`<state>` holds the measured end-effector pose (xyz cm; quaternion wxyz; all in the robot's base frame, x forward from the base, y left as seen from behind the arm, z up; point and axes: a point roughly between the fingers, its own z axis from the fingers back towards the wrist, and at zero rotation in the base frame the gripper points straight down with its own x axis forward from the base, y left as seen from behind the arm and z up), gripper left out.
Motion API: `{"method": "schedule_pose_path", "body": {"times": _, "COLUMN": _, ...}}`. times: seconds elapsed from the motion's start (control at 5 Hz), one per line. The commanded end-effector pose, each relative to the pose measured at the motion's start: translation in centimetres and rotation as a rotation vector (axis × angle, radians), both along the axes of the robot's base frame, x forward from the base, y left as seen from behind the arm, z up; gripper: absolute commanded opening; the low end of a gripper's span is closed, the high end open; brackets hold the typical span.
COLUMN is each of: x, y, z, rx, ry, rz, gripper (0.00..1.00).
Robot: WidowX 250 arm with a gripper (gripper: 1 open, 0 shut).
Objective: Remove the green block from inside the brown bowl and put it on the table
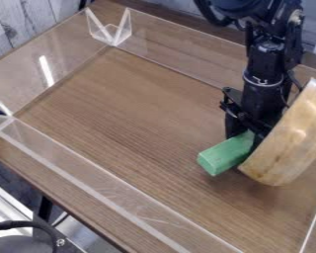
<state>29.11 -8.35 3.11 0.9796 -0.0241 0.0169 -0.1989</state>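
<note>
On the right part of the counter [121, 109], the brown bowl [286, 138] stands tipped steeply on its edge, its rounded tan outer surface facing the camera and its lower rim resting on the wood-grain surface. The inside of the bowl is turned away and is not visible from this view.

The green block [227, 155] is held just above the counter, directly at the left foot of the bowl. Its right end meets the bowl's lower edge; whether that end is tucked under the rim or only touches it cannot be determined. The rest of the block projects leftward from the bowl, fully exposed above the counter surface.

The black robot arm [267, 49] descends vertically just left of the bowl's upper rim. The claw [247, 124] points straight down, positioned between the bowl and the open counter, immediately above the block's far end. Its fingers are apart, with the block between them. The fingertips sit against the bowl's left edge. The block is gripped.

Clear acrylic walls [68, 163] border the counter, well apart from the bowl. A small clear bracket [108, 27] stands at the far wall, far left of the bowl.
</note>
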Motion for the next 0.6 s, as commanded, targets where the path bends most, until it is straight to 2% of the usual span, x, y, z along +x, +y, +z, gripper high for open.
{"method": "schedule_pose_path", "body": {"times": 0.0, "x": 0.93, "y": -0.03, "z": 2.44, "rx": -0.017, "ry": -0.081, "rz": 0.006, "gripper": 0.00}}
{"method": "schedule_pose_path", "body": {"times": 0.4, "x": 0.98, "y": 0.28, "z": 2.75, "rx": -0.015, "ry": -0.086, "rz": 0.025, "gripper": 0.00}}
